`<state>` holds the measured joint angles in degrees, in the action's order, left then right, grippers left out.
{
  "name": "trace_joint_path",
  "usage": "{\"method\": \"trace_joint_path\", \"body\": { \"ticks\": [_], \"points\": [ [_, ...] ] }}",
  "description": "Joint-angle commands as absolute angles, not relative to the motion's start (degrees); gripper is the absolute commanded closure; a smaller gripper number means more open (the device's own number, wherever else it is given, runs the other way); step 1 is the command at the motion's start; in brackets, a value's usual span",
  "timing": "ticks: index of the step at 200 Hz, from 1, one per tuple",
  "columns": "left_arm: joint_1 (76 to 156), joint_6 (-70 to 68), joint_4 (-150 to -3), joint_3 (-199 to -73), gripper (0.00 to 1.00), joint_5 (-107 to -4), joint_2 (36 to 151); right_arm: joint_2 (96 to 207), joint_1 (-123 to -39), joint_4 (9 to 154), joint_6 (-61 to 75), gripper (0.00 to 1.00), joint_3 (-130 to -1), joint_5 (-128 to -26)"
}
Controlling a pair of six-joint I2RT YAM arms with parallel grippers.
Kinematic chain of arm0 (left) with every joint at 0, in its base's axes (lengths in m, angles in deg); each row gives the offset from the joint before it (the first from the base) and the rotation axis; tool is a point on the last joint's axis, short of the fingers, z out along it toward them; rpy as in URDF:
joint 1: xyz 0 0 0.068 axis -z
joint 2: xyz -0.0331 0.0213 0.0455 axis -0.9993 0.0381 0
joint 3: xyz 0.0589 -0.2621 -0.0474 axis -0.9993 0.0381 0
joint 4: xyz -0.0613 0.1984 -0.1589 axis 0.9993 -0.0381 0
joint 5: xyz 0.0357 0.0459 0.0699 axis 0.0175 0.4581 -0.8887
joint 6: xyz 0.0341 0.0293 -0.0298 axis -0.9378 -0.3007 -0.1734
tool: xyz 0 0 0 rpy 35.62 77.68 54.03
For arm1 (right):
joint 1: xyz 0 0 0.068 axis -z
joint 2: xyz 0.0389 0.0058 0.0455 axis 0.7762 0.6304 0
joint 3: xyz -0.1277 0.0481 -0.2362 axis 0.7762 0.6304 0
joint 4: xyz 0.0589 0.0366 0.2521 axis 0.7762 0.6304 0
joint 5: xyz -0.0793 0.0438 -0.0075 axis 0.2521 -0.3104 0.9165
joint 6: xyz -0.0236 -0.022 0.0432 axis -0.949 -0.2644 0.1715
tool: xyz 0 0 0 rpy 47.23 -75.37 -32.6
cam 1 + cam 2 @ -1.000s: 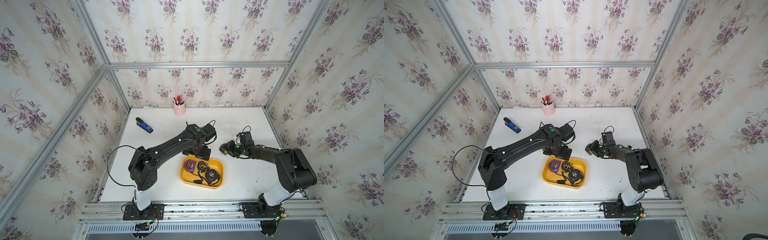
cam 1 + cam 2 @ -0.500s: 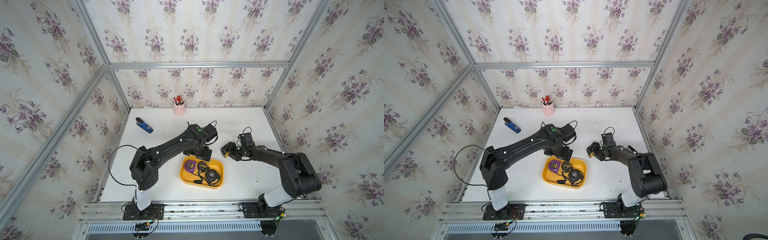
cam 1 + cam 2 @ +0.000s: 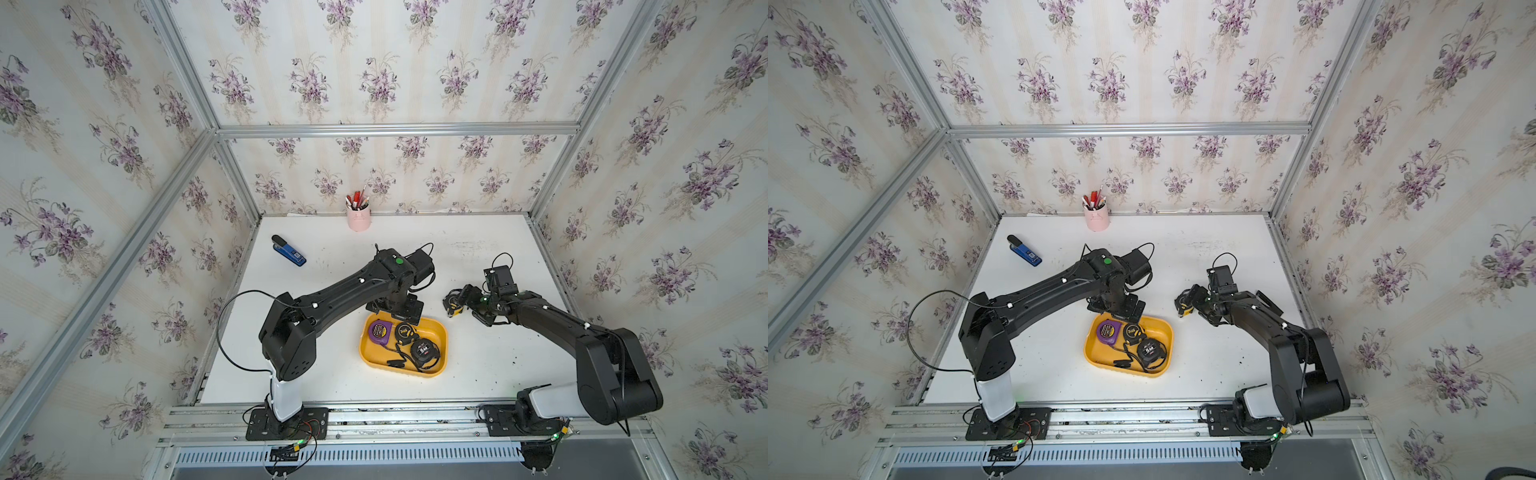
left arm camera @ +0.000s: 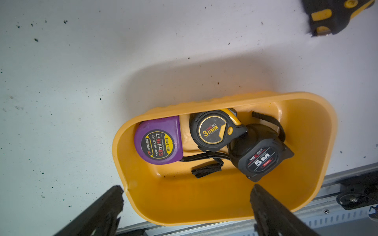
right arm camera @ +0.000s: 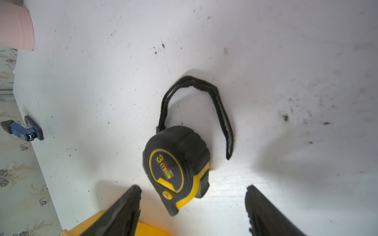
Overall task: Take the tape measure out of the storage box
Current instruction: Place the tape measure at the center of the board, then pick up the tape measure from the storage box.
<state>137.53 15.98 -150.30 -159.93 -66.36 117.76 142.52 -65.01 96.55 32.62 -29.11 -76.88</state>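
Black arms, white base links

walls: cream paper, purple flower print, three sides. frame: aluminium bars at corners and across the back. table: white, scuffed, dark specks. rail: slotted metal along front edge. light even, soft shadows.

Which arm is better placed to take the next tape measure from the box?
Left. The left gripper hangs open above the storage box; the right gripper is open outside it, drawing back from a tape measure on the table.
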Motion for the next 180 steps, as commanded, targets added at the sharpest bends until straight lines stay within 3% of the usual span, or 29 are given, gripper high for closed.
{"method": "trace_joint_path", "body": {
  "ticks": [1, 43, 98, 180],
  "points": [
    [138.0, 14.6, -151.7, -160.3, 0.00, -64.6, 117.3, 139.3, -65.0, 100.7, 31.9, 0.16, -30.2, -72.3],
    [140.4, 9.8, -151.5, -164.5, 0.00, -59.4, 120.3, 132.8, -65.0, 104.5, 28.5, 0.14, -32.7, -65.0],
    [141.3, -4.3, -148.5, -160.6, 0.00, -52.2, 119.1, 128.8, -65.0, 103.6, 26.2, 0.14, -32.9, -64.1],
    [144.0, -19.1, -148.2, -163.2, 0.00, -53.5, 125.2, 128.4, -65.0, 102.8, 25.5, 0.13, -33.9, -63.5]
  ]
}}
